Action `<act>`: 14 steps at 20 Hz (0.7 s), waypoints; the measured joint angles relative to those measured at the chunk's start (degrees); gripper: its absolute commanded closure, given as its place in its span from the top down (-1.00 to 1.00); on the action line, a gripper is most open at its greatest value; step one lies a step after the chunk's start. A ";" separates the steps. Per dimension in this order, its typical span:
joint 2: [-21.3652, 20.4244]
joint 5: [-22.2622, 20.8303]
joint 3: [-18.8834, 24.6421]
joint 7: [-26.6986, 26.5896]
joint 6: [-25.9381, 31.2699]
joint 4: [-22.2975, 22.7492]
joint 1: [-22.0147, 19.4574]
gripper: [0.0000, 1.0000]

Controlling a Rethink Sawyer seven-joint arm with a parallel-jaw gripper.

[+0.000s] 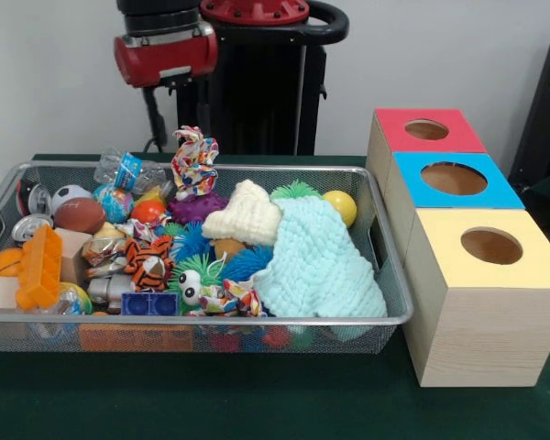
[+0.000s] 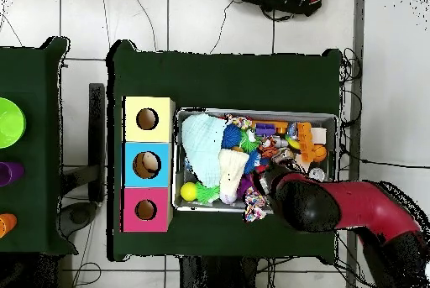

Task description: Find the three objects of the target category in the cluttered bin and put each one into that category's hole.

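A wire bin (image 1: 390,316) holds a jumble of toys. Among them are a pale blue knitted cloth (image 1: 316,261), a cream cloth (image 1: 246,213), a yellow ball (image 1: 341,205), a tiger-striped toy (image 1: 151,261), a green spiky toy with eyes (image 1: 197,280), an orange block (image 1: 41,266) and a brown football (image 1: 80,215). A multicoloured rope toy (image 1: 194,160) stands up above the bin's back rim, and its lower end can be seen. My red arm head (image 1: 165,55) hangs over that back corner (image 2: 290,194). The gripper under it is not clear in either view.
Three wooden boxes with round holes stand beside the bin: red-topped (image 1: 426,130), blue-topped (image 1: 454,179) and yellow-topped (image 1: 491,246). From overhead, something pale shows inside the blue box's hole (image 2: 147,164). A plastic bottle (image 1: 124,170) and a can (image 1: 29,226) lie at the bin's back left.
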 measured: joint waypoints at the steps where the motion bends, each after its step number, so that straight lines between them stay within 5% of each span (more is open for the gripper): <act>1: 0.52 -0.02 0.58 -0.34 0.55 -0.24 -1.16 1.00; 8: 3.95 -3.31 4.05 -4.61 2.44 -1.04 -7.07 1.00; 14: 8.26 -12.21 5.63 -10.68 2.45 -0.99 -9.37 1.00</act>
